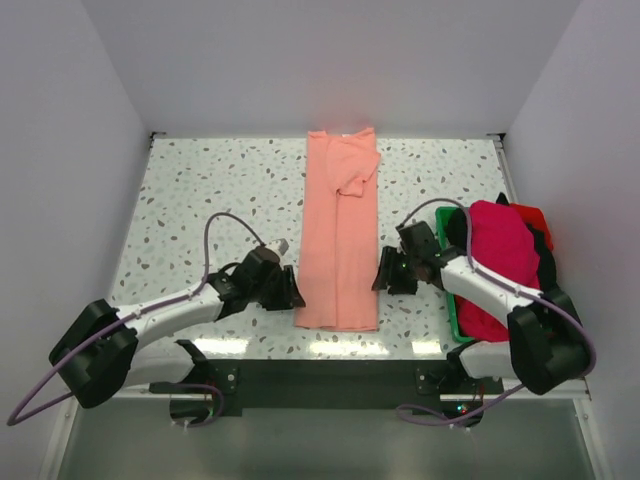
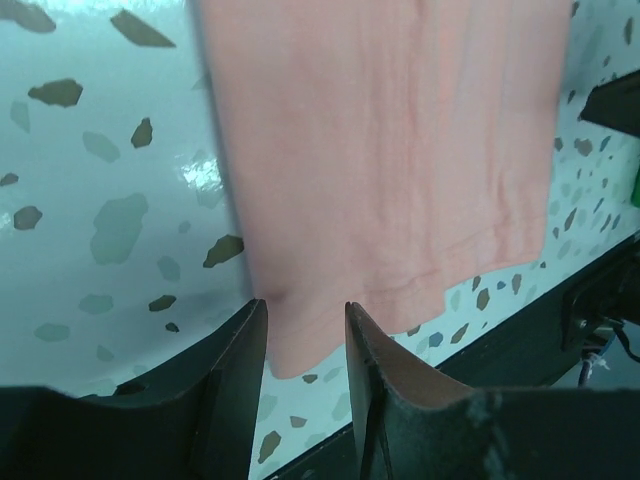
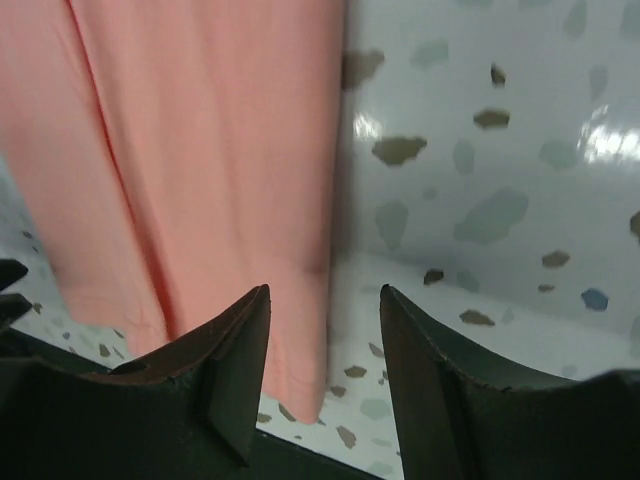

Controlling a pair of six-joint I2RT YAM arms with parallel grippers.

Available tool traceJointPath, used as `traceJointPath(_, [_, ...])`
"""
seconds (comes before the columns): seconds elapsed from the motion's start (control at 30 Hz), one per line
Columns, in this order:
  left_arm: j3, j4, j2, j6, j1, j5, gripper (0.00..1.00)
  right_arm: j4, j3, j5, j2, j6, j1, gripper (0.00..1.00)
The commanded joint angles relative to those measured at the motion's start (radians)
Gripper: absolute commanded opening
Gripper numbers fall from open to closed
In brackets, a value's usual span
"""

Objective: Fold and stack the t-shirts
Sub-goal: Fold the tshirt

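One pink t-shirt (image 1: 338, 240), folded strip, mid-table. Three more heaped in green tray (image 1: 457, 328), right: magenta t-shirt (image 1: 497, 240), red t-shirt (image 1: 532, 215), black t-shirt (image 1: 545, 262). Left gripper (image 1: 290, 292), right gripper (image 1: 385, 272) flank strip's near end, both spread, empty. Speckled table (image 1: 200, 190), white walls (image 1: 330, 60).

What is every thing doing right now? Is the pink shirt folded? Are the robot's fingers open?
Pink t-shirt: folded into a long strip, lying flat.
Other t-shirts: heaped, not folded, in the green tray.
Left fingers: open, at the pink shirt's near left corner, holding nothing.
Right fingers: open, at its near right corner, holding nothing.
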Motion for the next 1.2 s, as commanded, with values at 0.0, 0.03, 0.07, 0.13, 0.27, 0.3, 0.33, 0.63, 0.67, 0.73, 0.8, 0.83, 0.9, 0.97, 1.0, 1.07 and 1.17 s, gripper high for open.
traceJointPath(0.0, [-0.020,0.021,0.011,0.002,0.000,0.041,0.41,0.043,-0.064,-0.078,-0.117,0.054,0.019,0.51])
traceJointPath(0.03, [-0.023,0.016,0.013,0.002,0.000,0.041,0.41,0.032,-0.089,-0.084,-0.131,0.056,0.025,0.51])
traceJointPath(0.07, [-0.028,0.015,0.016,0.002,0.000,0.043,0.42,0.026,-0.101,-0.090,-0.155,0.059,0.029,0.51])
traceJointPath(0.13, [-0.037,0.005,0.025,-0.001,0.000,0.049,0.42,0.022,-0.130,-0.106,-0.171,0.072,0.047,0.51])
traceJointPath(0.27, [-0.057,0.016,0.042,0.003,-0.001,0.076,0.44,0.009,-0.150,-0.117,-0.175,0.083,0.093,0.51])
traceJointPath(0.3, [-0.066,0.021,0.051,0.003,-0.001,0.081,0.44,0.009,-0.152,-0.114,-0.174,0.091,0.105,0.51])
traceJointPath(0.33, [-0.068,0.022,0.056,0.003,-0.003,0.089,0.44,0.003,-0.155,-0.104,-0.174,0.094,0.127,0.51])
traceJointPath(0.63, [-0.082,0.028,0.071,-0.004,-0.018,0.104,0.44,-0.035,-0.205,-0.106,-0.192,0.091,0.144,0.46])
traceJointPath(0.67, [-0.082,0.028,0.074,-0.006,-0.022,0.101,0.44,-0.035,-0.210,-0.115,-0.191,0.091,0.144,0.46])
traceJointPath(0.73, [-0.086,0.031,0.077,-0.013,-0.036,0.095,0.42,-0.035,-0.222,-0.126,-0.194,0.092,0.144,0.46])
traceJointPath(0.8, [-0.088,0.036,0.089,-0.023,-0.047,0.093,0.40,-0.028,-0.232,-0.132,-0.195,0.099,0.144,0.46])
traceJointPath(0.83, [-0.089,0.038,0.092,-0.026,-0.056,0.090,0.37,-0.023,-0.233,-0.136,-0.195,0.099,0.144,0.46])
traceJointPath(0.9, [-0.093,0.041,0.097,-0.035,-0.062,0.087,0.35,-0.011,-0.239,-0.149,-0.191,0.106,0.145,0.46])
traceJointPath(0.97, [-0.097,0.036,0.089,-0.043,-0.070,0.081,0.26,0.000,-0.248,-0.153,-0.192,0.117,0.145,0.43])
traceJointPath(1.0, [-0.099,0.033,0.083,-0.046,-0.075,0.078,0.19,0.009,-0.258,-0.166,-0.194,0.118,0.147,0.39])
traceJointPath(1.07, [-0.097,0.022,0.067,-0.050,-0.075,0.070,0.11,0.017,-0.264,-0.176,-0.194,0.125,0.150,0.33])
traceJointPath(1.17, [-0.102,0.001,0.033,-0.055,-0.082,0.063,0.01,0.017,-0.282,-0.195,-0.209,0.128,0.150,0.20])
